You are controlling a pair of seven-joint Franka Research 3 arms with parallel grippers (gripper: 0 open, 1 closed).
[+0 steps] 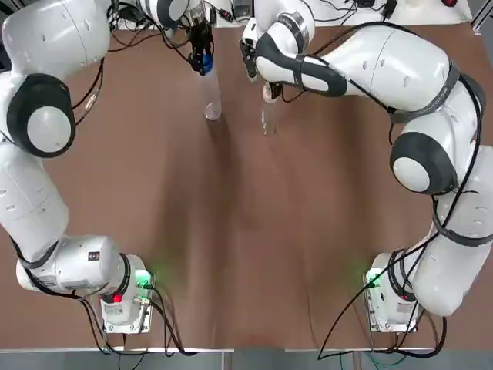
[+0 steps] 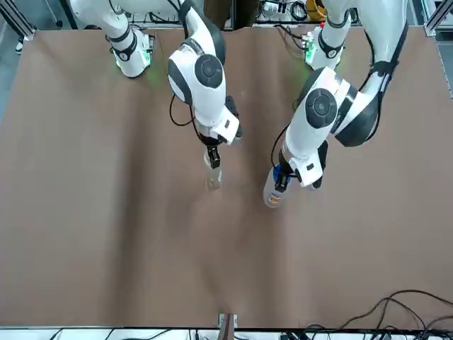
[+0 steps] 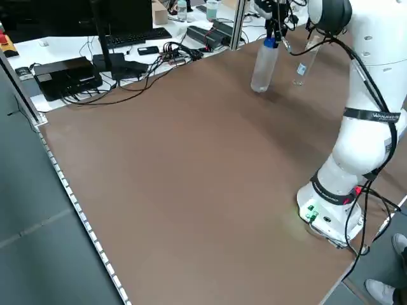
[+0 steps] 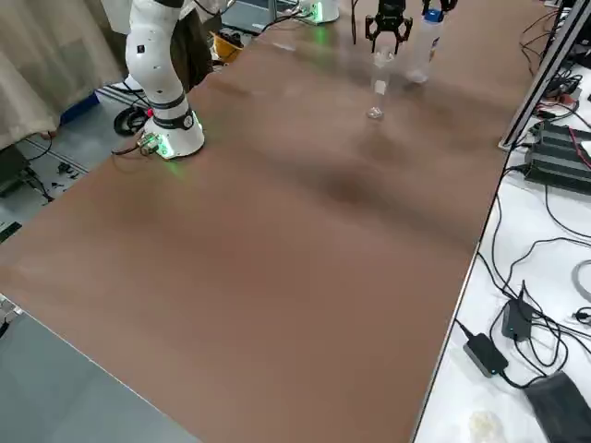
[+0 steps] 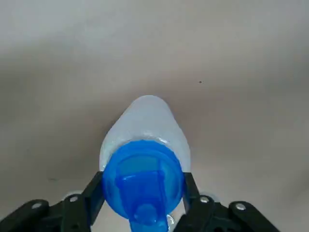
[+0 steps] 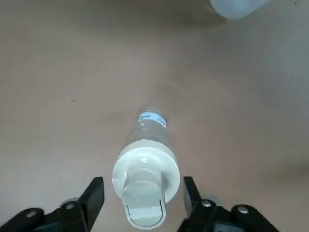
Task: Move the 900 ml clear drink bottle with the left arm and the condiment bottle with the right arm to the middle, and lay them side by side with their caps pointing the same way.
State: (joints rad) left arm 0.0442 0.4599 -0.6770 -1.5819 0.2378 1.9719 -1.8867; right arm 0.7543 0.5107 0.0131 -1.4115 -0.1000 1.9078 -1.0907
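The clear drink bottle (image 1: 212, 96) with a blue cap (image 5: 142, 183) stands nearly upright at the far middle of the table. My left gripper (image 1: 202, 60) is above it, shut on the cap, with both fingers against the cap's sides. Just to its right stands the smaller condiment bottle (image 1: 268, 117), clear with a white cap (image 6: 145, 186). My right gripper (image 1: 267, 89) hangs over it, open, a finger on each side of the cap and a small gap at each. The front view shows both bottles (image 2: 271, 195) (image 2: 212, 177) a hand's width apart.
Cables and power strips (image 1: 223, 11) lie past the table's far edge. A bench with a keyboard and boxes (image 3: 95, 57) runs along that edge, and cables and adapters (image 4: 517, 323) lie on it. The arm bases (image 1: 123, 297) (image 1: 389, 297) stand at the near edge.
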